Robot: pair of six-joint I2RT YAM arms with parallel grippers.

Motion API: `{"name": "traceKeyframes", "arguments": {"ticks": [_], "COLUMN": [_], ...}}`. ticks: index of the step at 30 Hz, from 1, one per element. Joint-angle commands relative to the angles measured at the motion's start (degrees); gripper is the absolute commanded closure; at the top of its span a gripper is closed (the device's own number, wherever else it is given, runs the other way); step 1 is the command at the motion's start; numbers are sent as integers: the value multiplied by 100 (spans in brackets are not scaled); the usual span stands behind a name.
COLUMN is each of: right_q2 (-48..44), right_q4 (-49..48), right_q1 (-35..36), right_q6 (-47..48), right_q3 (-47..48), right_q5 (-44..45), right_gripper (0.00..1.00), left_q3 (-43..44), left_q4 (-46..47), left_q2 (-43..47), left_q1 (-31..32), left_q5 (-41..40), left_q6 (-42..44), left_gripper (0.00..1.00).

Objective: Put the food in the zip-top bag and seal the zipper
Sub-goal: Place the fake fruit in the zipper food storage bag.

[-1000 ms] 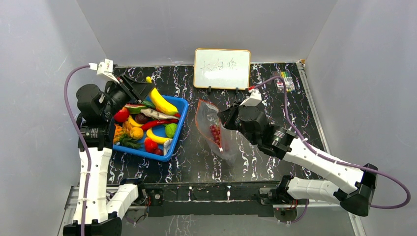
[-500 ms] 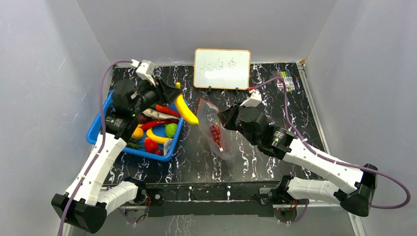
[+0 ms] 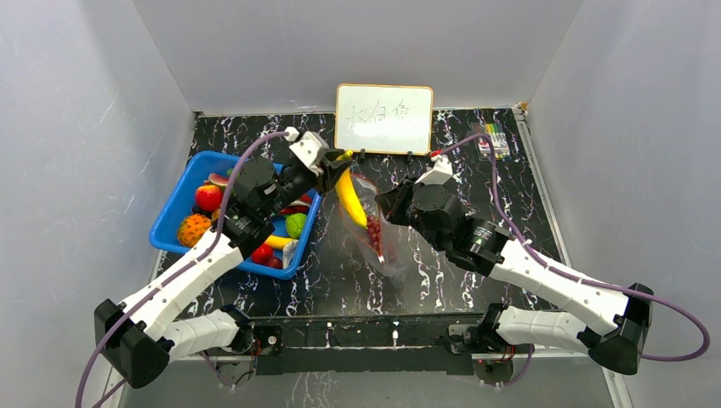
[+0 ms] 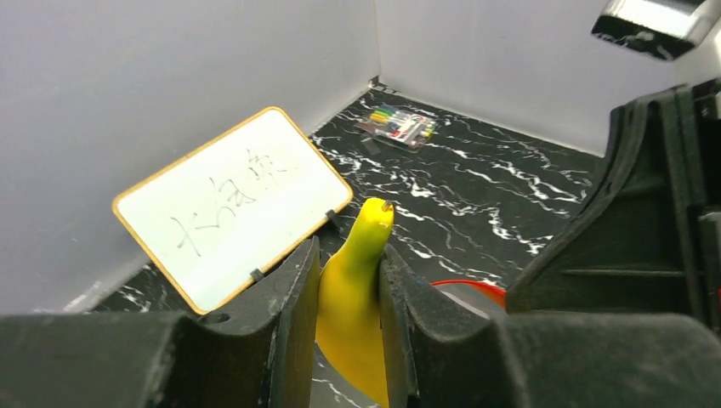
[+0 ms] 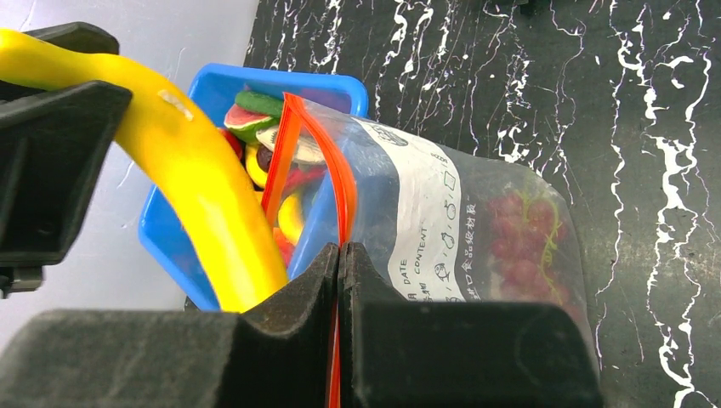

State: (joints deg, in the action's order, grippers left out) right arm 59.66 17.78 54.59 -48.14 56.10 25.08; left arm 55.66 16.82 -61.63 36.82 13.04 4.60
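From above, a yellow banana (image 3: pixel 351 202) is held at the mouth of the zip-top bag (image 3: pixel 387 259) by the left gripper (image 3: pixel 339 175). Dark grapes (image 3: pixel 371 231) are already bagged, and more food is left in the blue basket (image 3: pixel 170 223). At the left wrist, the banana is seen pinched between narrow jaws. At the right wrist, the red-orange zipper (image 5: pixel 332 170) is clamped, unsealed, by the tightly closed right gripper (image 5: pixel 340 255).

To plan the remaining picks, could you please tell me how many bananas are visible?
3. One banana is held in the left gripper by the mouth of the zip-top bag; the other two bananas lie in the blue basket, where the left arm may hide more.
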Motion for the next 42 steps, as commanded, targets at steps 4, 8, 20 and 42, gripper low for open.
{"name": "traceKeyframes", "arguments": {"ticks": [4, 8, 20, 42], "right_q2": [-122, -184, -271, -136], "right_q4": [-333, -353, -273, 695], "right_q1": [-27, -33, -27, -28], "right_q6": [-177, -354, -535, 222], "right_q3": [235, 183, 83, 110], "right_q5": [-38, -56, 16, 193], "right_gripper": [100, 100, 100, 100], "left_q3": [-290, -535, -1916, -857], "left_q4": [1291, 1572, 2418, -1754], "left_q2": [-47, -83, 215, 331], "left_q1": [386, 505, 651, 651], "left_q5": [-496, -681, -449, -1546], "left_q6": [1294, 1424, -317, -2180], "left_gripper": [100, 100, 91, 34]}}
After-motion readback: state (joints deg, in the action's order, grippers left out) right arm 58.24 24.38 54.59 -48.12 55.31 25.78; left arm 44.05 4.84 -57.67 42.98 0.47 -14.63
